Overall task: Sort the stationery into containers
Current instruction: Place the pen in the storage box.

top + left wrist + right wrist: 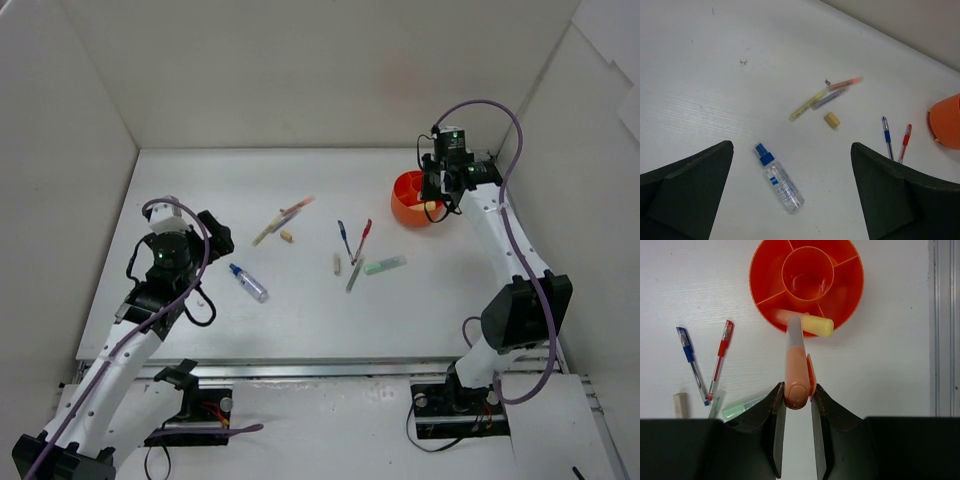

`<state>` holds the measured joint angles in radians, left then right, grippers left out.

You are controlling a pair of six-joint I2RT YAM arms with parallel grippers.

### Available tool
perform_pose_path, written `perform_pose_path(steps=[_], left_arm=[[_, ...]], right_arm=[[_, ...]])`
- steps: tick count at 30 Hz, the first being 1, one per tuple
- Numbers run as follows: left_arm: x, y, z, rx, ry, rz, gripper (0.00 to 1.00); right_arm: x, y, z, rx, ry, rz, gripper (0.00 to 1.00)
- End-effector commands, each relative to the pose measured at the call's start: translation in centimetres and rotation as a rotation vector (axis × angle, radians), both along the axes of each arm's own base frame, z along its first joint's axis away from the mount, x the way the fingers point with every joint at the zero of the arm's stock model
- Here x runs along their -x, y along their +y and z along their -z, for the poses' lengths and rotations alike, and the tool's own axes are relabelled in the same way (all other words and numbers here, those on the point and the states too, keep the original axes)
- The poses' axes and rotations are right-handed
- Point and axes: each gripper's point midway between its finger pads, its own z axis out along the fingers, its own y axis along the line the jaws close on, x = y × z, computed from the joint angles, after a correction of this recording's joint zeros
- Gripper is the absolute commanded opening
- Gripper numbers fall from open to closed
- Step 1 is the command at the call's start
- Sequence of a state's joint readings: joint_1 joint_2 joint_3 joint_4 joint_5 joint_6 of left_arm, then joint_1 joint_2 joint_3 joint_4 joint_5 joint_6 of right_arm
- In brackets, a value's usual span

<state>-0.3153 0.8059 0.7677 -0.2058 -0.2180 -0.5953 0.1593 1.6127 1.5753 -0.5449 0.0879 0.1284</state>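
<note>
Black fingers (776, 435) of the right gripper (797, 395) are seen closed on one orange highlighter (795, 357), clamped at its butt end. Its tip is pointed at the orange pot (756, 275) and reaches just over the near rim. One yellow highlighter (816, 325) is lodged at that rim, crossed by the held tip; whether it sits fully inside a compartment cannot be told.

Left gripper (792, 147): jaws are spread wide with nothing between them, held above the table (700, 75). One blue-capped clear tube (780, 182) is found lying just beyond them.

Counted loose on the table from the top view:
- one bundle of three slim items (283, 218)
- one beige stub (287, 236) beside it
- one second beige stub (337, 263)
- one blue pen (344, 240)
- one red pen (362, 240)
- one grey pen (355, 273)
- one green highlighter (385, 265)

The bundle is resolved by the left wrist view: yellow stick (807, 105), grey stick (830, 97), orange-pink stick (845, 82). The pot's round centre cup and divided outer ring are shown only by the right wrist view.
</note>
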Motion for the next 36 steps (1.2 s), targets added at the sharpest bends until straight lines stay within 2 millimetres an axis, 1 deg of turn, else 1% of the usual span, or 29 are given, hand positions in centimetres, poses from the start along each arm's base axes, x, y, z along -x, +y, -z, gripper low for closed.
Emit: perform_pose_path(steps=[1, 2, 4, 6, 7, 11, 12, 13, 15, 17, 18, 19, 20, 21, 23, 24, 26, 27, 28, 29, 30, 31, 32, 33, 34, 35, 36], left_arm=[[-0.7, 0.1, -3.2, 0.003, -0.089, -0.009, 0.99], [-0.7, 0.1, -3.2, 0.002, -0.088, -0.011, 0.99], [-0.7, 0.2, -3.1, 0.0, -0.085, -0.015, 0.99], [-0.7, 0.2, -3.0, 0.001, -0.084, -0.014, 1.0], [-0.7, 0.2, -3.0, 0.001, -0.084, -0.014, 0.99], [-0.9, 0.0, -3.0, 0.002, -0.081, -0.005, 0.99], [-1.0, -0.1, -3.0, 0.003, -0.08, -0.004, 0.99], [-1.0, -0.1, -2.9, 0.002, -0.077, -0.005, 0.99], [-1.1, -0.2, -2.9, 0.007, -0.081, -0.003, 1.0], [-1.2, -0.3, -3.0, 0.011, -0.084, 0.001, 0.99], [-1.3, -0.4, -3.1, 0.013, -0.086, 0.004, 0.99], [-1.3, -0.4, -3.1, 0.013, -0.086, 0.005, 0.99], [-1.3, -0.4, -3.1, 0.013, -0.085, 0.007, 0.99], [-1.3, -0.4, -3.2, 0.012, -0.086, 0.007, 1.0], [-1.3, -0.5, -3.1, 0.015, -0.086, 0.011, 0.99], [-1.2, -0.5, -3.0, 0.014, -0.083, 0.013, 0.99], [-1.1, -0.5, -3.2, 0.014, -0.087, 0.013, 0.99], [-1.0, -0.5, -3.3, 0.017, -0.092, 0.017, 0.99], [-1.0, -0.6, -3.3, 0.018, -0.094, 0.019, 0.99], [-0.9, -0.6, -3.3, 0.019, -0.095, 0.022, 0.99], [-0.8, -0.6, -3.3, 0.021, -0.098, 0.026, 0.99], [-0.8, -0.7, -3.3, 0.023, -0.1, 0.029, 0.99], [-0.7, -0.7, -3.2, 0.023, -0.097, 0.031, 0.99], [-0.7, -0.8, -3.3, 0.025, -0.101, 0.035, 0.99], [-0.7, -0.8, -3.2, 0.024, -0.1, 0.04, 0.99], [-0.6, -0.9, -3.0, 0.024, -0.098, 0.045, 0.99], [-0.6, -1.1, -3.0, 0.026, -0.1, 0.055, 0.99]], right_arm=[[-1.7, -0.1, -1.3, -0.019, -0.033, -0.021, 0.0], [-2.0, -0.1, -0.5, -0.021, -0.015, -0.022, 0.0], [-2.5, -0.3, -0.3, -0.026, -0.011, -0.018, 0.0], [-2.9, -0.2, 0.3, -0.027, 0.004, -0.027, 0.0], [-3.2, -0.5, 0.2, -0.029, -0.002, -0.025, 0.0], [-4.2, -0.9, 1.2, -0.033, 0.02, -0.019, 0.0], [-4.4, -0.4, 1.5, -0.054, 0.027, -0.042, 0.0], [-4.6, -0.3, 1.6, -0.056, 0.029, -0.046, 0.0], [-4.9, -0.4, 2.2, -0.055, 0.041, -0.04, 0.0], [-5.1, -0.5, 3.2, -0.057, 0.064, -0.029, 0.02], [-5.1, -0.7, 3.3, -0.062, 0.066, -0.021, 0.07], [-5.0, -0.6, 3.6, -0.066, 0.073, -0.021, 0.09], [-4.9, -0.5, 4.0, -0.071, 0.082, -0.023, 0.16], [-4.9, -0.6, 4.1, -0.075, 0.085, -0.02, 0.19], [-4.7, -0.3, 3.9, -0.086, 0.082, -0.028, 0.25], [-4.5, -0.2, 3.9, -0.093, 0.084, -0.031, 0.32], [-4.2, 0.0, 3.2, -0.108, 0.072, -0.038, 0.39], [-4.0, 0.1, 3.1, -0.112, 0.072, -0.038, 0.49], [-3.8, 0.1, 2.5, -0.115, 0.057, -0.041, 0.57], [-3.6, 0.1, 2.2, -0.116, 0.053, -0.048, 0.62], [-3.1, 0.3, 1.6, -0.113, 0.039, -0.056, 0.7], [-2.8, 0.4, 1.4, -0.098, 0.036, -0.08, 0.72], [-2.5, 0.5, 1.3, -0.089, 0.034, -0.109, 0.81], [-1.8, 1.0, 1.8, -0.069, 0.048, -0.16, 0.97], [-1.2, 1.3, 1.2, -0.036, 0.034, -0.223, 0.98], [-0.5, 1.9, 1.5, 0.036, 0.04, -0.338, 0.98], [0.9, 3.4, 3.1, 0.089, 0.078, -0.445, 0.98]])
